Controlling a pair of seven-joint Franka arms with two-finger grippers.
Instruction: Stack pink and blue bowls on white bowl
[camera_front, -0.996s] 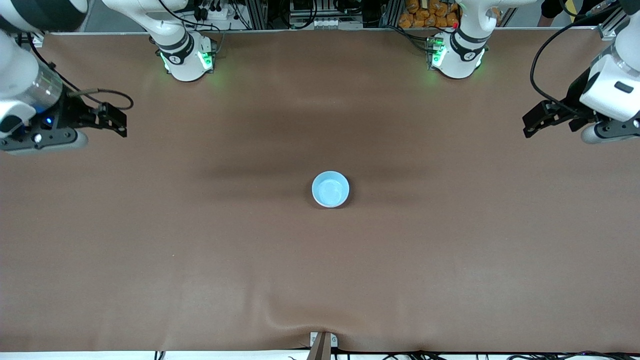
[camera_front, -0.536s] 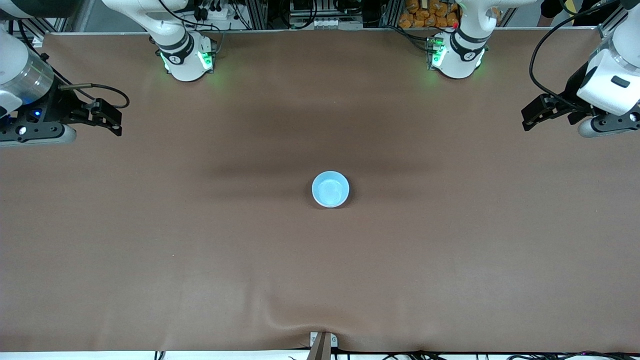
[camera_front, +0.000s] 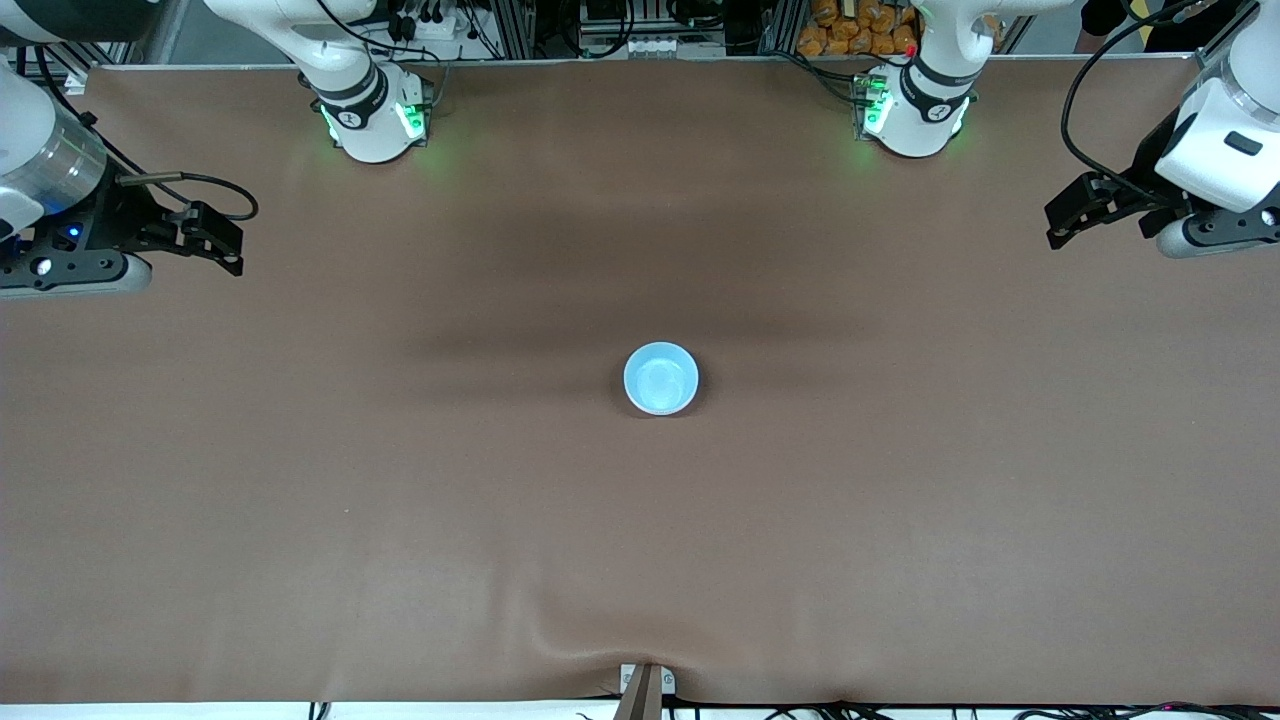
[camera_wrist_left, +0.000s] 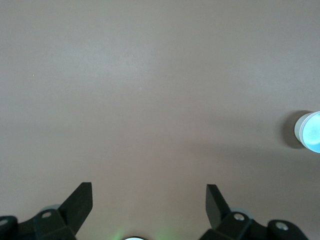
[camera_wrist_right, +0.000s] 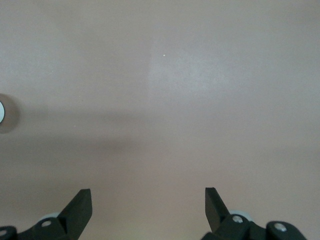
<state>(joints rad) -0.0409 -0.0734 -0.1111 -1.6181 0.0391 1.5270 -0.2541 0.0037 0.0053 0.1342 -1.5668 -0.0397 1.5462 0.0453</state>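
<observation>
Both arms up and pulled out wide, w/ nothing in either gripper. Right arm rises from its base (camera_front: 372, 118), swings out past the right arm's end of the table; its wrist (camera_front: 45, 175) sits high there, camera housing underneath. Right gripper (camera_front: 222, 245) hangs over the table near that end, fingers (camera_wrist_right: 80, 207) spread wide apart, nothing btwn them. Left arm mirrors it: base (camera_front: 915, 115) lit green, forearm off past the left arm's end, wrist (camera_front: 1215, 160) tilted. Left gripper (camera_front: 1068, 222) hangs over the table near that end, fingers (camera_wrist_left: 80, 202) likewise spread wide, empty gap.
</observation>
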